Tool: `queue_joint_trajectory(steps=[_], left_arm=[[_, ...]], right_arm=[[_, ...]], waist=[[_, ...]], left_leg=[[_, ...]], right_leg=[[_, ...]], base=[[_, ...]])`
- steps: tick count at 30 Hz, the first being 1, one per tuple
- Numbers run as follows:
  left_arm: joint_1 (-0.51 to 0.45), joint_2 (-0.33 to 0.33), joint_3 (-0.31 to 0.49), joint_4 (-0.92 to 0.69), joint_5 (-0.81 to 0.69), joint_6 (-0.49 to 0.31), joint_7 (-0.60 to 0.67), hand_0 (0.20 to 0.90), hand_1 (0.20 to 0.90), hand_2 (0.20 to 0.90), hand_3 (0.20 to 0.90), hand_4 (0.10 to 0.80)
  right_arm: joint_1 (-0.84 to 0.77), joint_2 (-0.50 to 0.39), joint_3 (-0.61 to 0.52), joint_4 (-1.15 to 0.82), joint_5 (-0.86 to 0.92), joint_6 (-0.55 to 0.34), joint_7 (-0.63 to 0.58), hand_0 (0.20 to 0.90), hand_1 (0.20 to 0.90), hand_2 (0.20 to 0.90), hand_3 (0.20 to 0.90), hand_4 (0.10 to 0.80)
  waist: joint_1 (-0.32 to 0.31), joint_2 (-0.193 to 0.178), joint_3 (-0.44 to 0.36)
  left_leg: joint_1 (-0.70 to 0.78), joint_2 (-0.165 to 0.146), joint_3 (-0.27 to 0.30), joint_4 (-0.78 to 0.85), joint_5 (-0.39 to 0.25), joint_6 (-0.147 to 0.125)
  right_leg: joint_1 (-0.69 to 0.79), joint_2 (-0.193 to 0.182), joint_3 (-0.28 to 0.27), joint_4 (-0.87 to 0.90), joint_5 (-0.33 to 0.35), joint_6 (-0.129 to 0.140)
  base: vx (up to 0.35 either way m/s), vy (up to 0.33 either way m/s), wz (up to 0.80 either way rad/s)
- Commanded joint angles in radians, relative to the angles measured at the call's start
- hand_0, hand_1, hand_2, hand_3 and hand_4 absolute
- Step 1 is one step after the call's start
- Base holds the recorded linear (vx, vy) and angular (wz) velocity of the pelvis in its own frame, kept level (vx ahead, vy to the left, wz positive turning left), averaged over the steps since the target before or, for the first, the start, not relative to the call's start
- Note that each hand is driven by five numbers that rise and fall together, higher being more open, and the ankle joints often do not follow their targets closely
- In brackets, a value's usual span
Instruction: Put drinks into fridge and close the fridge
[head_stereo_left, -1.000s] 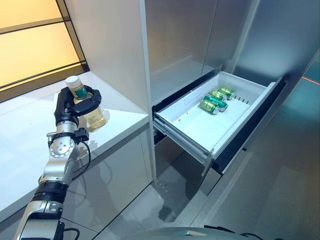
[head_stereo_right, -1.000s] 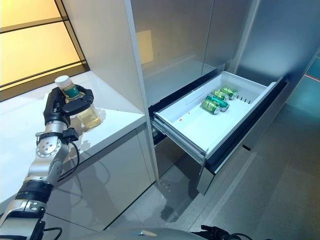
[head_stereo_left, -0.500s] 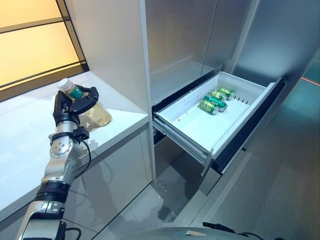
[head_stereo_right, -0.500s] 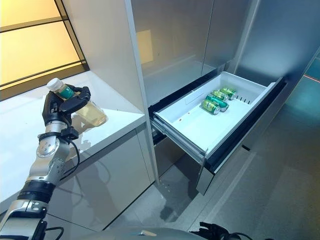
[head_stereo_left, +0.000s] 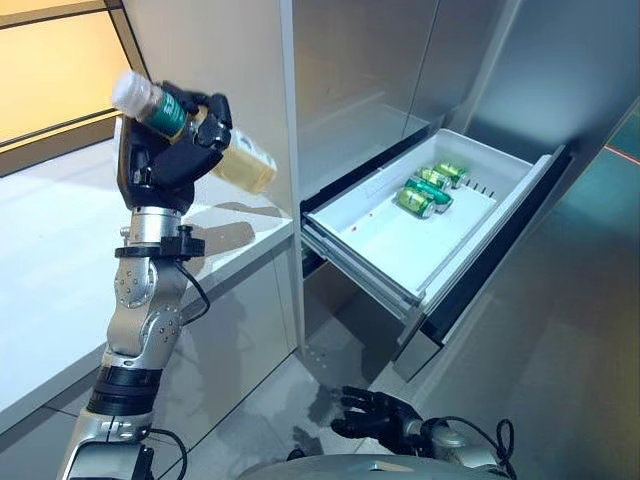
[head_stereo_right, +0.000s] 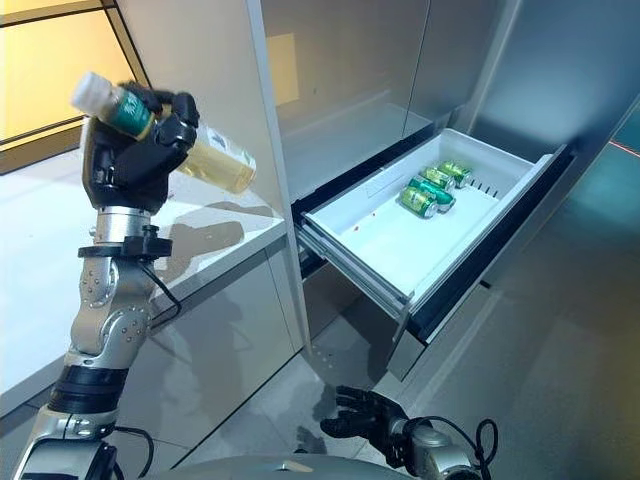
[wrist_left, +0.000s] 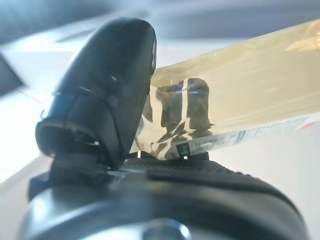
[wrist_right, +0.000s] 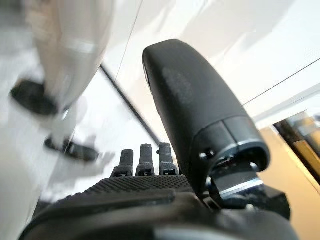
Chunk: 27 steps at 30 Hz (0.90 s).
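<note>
- Grey tiled floor (head_stereo_left: 560, 330) fills the lower part of the scene; white counter (head_stereo_left: 60, 250) runs along the robot's left, steel fridge (head_stereo_left: 360, 90) stands past it.
- Right hand (head_stereo_right: 365, 410) shows low, nearest the camera, over the floor: fingers loosely spread and relaxed, holding nothing (its wrist view shows straight fingers too).
- Left hand (head_stereo_left: 160, 150) is raised above the counter edge, fingers and thumb curled round a bottle (head_stereo_left: 215, 140), so it's firmly gripped.
- Bottle lies tilted almost on its side in the grip: capped end sticks out past the hand on the window side, base end points toward the fridge. Thumb (wrist_left: 102, 95) presses on the body, fingers wrap the neck area.
- Looks: clear plastic, pale yellow-green drink inside, white cap, green label band near the neck.
- Label print shows in left wrist view but too small and blurred to read.
- Further off, fridge drawer (head_stereo_left: 380, 250) is pulled out, white inside.
- Four green cans (head_stereo_left: 428, 190) lie on their sides at the drawer's far end, close together. Print on them can't be read.
</note>
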Motion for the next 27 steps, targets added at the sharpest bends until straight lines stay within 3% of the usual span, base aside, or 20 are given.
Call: queue_joint_trajectory(steps=[1, 4, 7, 12, 16, 27], left_arm=[[-0.2, -0.017, -0.025, -0.125, -0.046, -0.172, -0.101, 0.3, 0.3, 0.3, 0.2, 0.1], [-0.184, -0.032, -0.052, -0.143, -0.079, -0.165, -0.141, 0.3, 0.3, 0.3, 0.2, 0.1], [-0.157, -0.047, -0.091, -0.154, -0.122, -0.167, -0.191, 0.3, 0.3, 0.3, 0.2, 0.1], [-0.126, -0.066, -0.136, -0.137, -0.144, -0.162, -0.251, 0.3, 0.3, 0.3, 0.2, 0.1], [-0.141, -0.058, -0.146, -0.107, -0.177, -0.118, -0.286, 0.3, 0.3, 0.3, 0.2, 0.1], [-0.145, -0.059, -0.178, -0.104, -0.135, -0.075, -0.27, 0.3, 0.3, 0.3, 0.2, 0.1]], right_arm=[[-0.044, 0.043, 0.042, -0.211, 0.169, 0.045, 0.076, 0.9, 0.9, 0.9, 0.9, 0.8], [-0.05, 0.033, 0.068, -0.334, 0.185, 0.038, 0.098, 0.9, 0.9, 0.9, 0.9, 0.8], [-0.084, -0.03, 0.084, -0.572, 0.213, 0.034, 0.109, 0.9, 0.9, 0.9, 0.9, 0.8], [-0.235, -0.135, -0.005, -0.899, 0.28, 0.041, 0.102, 0.9, 0.9, 0.9, 0.9, 0.8], [-0.36, -0.213, -0.083, -1.025, 0.294, 0.012, 0.09, 0.9, 0.9, 0.9, 0.9, 0.8], [-0.415, -0.287, -0.157, -1.121, 0.302, 0.032, 0.039, 0.9, 0.9, 0.9, 0.9, 0.8]], waist=[[0.021, 0.016, -0.08], [0.022, 0.012, -0.076], [0.02, 0.007, -0.069], [0.003, 0.003, -0.062], [-0.007, 0.0, -0.071], [-0.03, -0.004, -0.081]], left_leg=[[0.022, 0.015, 0.049, 0.006, -0.096, -0.022], [0.019, 0.016, 0.049, 0.006, -0.093, -0.023], [0.014, 0.015, 0.051, 0.006, -0.087, -0.025], [0.015, 0.018, 0.069, 0.006, -0.083, -0.026], [0.007, 0.021, 0.085, 0.006, -0.074, -0.026], [0.013, 0.029, 0.11, 0.006, -0.079, -0.022]], right_leg=[[-0.017, -0.007, 0.058, 0.019, 0.002, 0.033], [-0.018, -0.008, 0.055, 0.015, 0.006, 0.035], [-0.024, -0.007, 0.058, 0.013, 0.012, 0.039], [-0.029, -0.006, 0.071, 0.014, 0.019, 0.042], [-0.042, -0.007, 0.082, 0.015, 0.03, 0.043], [-0.044, -0.005, 0.103, 0.013, 0.035, 0.044]], base=[[-0.04, -0.029, 0.04], [-0.052, -0.03, 0.04], [-0.068, -0.029, 0.01], [-0.057, -0.009, -0.02], [-0.056, -0.001, -0.09], [-0.013, -0.003, -0.04]])
